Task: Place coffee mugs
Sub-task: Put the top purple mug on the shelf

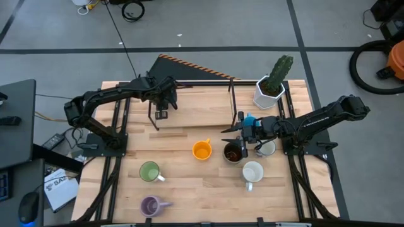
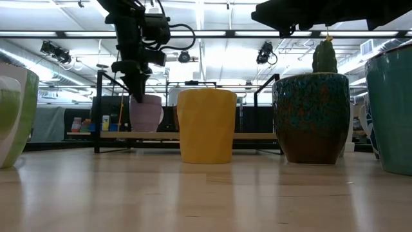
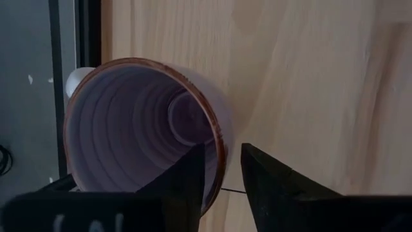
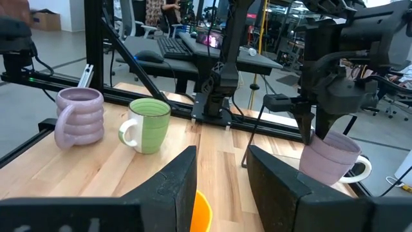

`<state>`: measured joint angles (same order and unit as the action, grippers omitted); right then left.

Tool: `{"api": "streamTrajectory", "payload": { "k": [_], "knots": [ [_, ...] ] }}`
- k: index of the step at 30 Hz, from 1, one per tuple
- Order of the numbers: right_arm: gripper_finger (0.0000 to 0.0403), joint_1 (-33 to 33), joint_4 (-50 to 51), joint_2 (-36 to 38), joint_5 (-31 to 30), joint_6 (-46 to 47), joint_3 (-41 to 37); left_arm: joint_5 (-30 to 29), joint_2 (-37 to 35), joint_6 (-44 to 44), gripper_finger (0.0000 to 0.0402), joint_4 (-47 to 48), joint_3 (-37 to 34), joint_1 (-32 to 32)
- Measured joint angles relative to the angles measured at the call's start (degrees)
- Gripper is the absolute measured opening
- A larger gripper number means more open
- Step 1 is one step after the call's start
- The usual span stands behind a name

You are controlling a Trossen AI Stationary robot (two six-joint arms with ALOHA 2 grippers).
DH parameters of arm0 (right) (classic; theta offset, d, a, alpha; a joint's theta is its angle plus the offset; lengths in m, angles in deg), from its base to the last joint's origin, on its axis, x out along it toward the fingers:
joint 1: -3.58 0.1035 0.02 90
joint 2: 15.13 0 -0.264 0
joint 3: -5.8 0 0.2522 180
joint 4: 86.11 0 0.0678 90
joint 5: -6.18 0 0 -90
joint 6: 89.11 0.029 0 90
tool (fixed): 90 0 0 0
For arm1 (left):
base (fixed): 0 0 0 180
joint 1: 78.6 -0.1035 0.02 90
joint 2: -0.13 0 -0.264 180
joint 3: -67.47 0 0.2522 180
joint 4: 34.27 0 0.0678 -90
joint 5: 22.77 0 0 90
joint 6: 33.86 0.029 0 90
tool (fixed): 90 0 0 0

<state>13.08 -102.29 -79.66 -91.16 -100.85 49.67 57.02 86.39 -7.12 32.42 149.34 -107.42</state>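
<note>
Light wooden table (image 1: 189, 189): purple mug (image 1: 150, 205), green mug (image 1: 149, 171), white mug (image 1: 252, 172), orange mug (image 1: 201, 151), dark brown mug (image 1: 233, 152); cactus pot (image 1: 270, 92) at the far edge, grey floor beyond. Left gripper (image 3: 222, 169) pinches the rim of a second purple mug (image 3: 141, 129), tilted at the far left. Right gripper (image 1: 248, 126) is empty above the brown mug; its finger gap is hard to make out.

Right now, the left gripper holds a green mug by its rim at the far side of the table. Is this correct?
Not quite: the mug is purple, not green. The left wrist view shows the left gripper pinching the rim of a purple mug, one finger inside, one outside. The green mug stands on the table's near part in the high view.
</note>
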Motion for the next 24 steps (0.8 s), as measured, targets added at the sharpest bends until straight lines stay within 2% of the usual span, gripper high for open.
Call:
{"api": "streamTrajectory", "payload": {
  "k": [10, 24],
  "knots": [
    [0.0142, 0.00, -0.02, 0.00, 0.00, 0.00, 0.00, 0.23, 0.00, -0.72, 0.0048, -0.81, 0.00, 0.00],
    [0.0142, 0.00, -0.89, 0.00, 0.02, 0.02, -0.02, 0.30, 0.04, -9.87, 0.0043, -2.37, 0.00, -0.95]
  ]
}}
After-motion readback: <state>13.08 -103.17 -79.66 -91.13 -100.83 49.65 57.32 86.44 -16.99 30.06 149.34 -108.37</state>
